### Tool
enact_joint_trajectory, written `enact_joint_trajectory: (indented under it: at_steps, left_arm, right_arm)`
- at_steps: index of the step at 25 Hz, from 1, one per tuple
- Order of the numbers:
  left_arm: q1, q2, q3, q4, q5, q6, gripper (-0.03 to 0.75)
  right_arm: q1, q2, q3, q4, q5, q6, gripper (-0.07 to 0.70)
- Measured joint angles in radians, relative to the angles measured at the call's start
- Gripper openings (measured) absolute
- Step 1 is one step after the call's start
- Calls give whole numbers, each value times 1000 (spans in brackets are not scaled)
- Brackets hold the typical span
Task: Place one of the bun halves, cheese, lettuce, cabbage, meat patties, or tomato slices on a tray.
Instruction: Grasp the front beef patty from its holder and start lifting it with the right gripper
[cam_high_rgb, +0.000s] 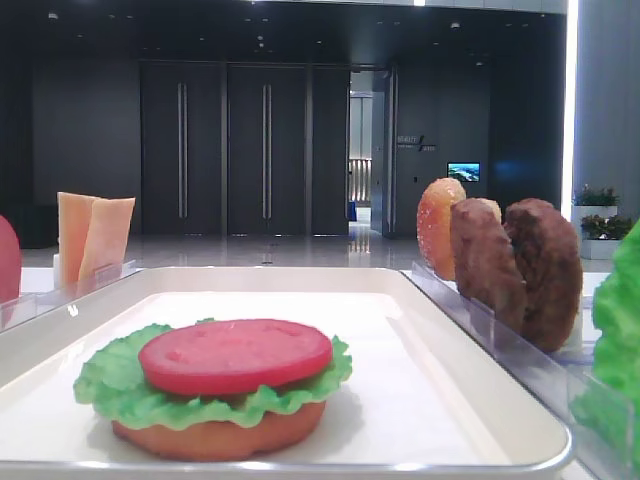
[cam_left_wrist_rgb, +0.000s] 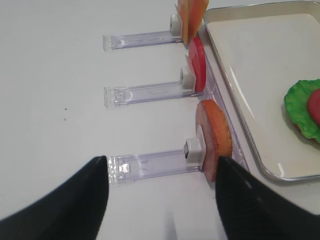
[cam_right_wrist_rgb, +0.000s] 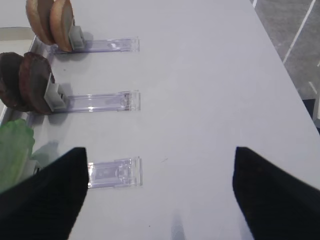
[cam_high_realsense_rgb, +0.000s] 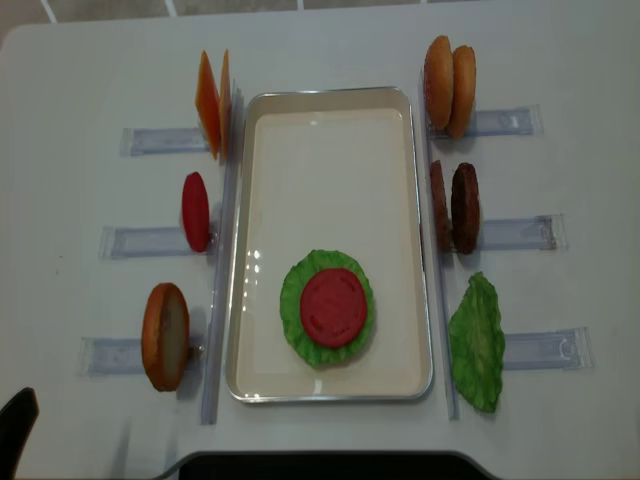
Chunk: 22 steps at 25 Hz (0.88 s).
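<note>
On the white tray (cam_high_realsense_rgb: 250, 200) lies a flat bun half (cam_high_rgb: 220, 437) with lettuce (cam_high_realsense_rgb: 295, 300) and a tomato slice (cam_high_realsense_rgb: 333, 305) stacked on it. In racks to the tray's left stand cheese (cam_high_realsense_rgb: 210, 105), a tomato slice (cam_left_wrist_rgb: 197, 62) and a bun half (cam_left_wrist_rgb: 216, 140). To its right stand two bun halves (cam_right_wrist_rgb: 50, 20), two meat patties (cam_right_wrist_rgb: 27, 82) and a lettuce leaf (cam_high_realsense_rgb: 478, 342). No cabbage is in view. My left gripper (cam_left_wrist_rgb: 162, 162) hovers open just short of the bun's rack. My right gripper (cam_right_wrist_rgb: 160, 150) is open over bare table beside the lettuce rack, holding nothing.
Clear plastic racks (cam_high_realsense_rgb: 520, 232) stick out from both long sides of the tray, with grey pusher blocks (cam_left_wrist_rgb: 192, 149) behind the food. The white table (cam_right_wrist_rgb: 210, 75) ends at the right, with floor beyond.
</note>
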Motion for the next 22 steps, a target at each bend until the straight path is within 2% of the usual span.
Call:
enact_joint_trajectory:
  at_steps: [22]
  left_arm:
    - [0,0,0,0,0,0,513]
  right_arm:
    - [0,0,-3,-2,-8,7,560]
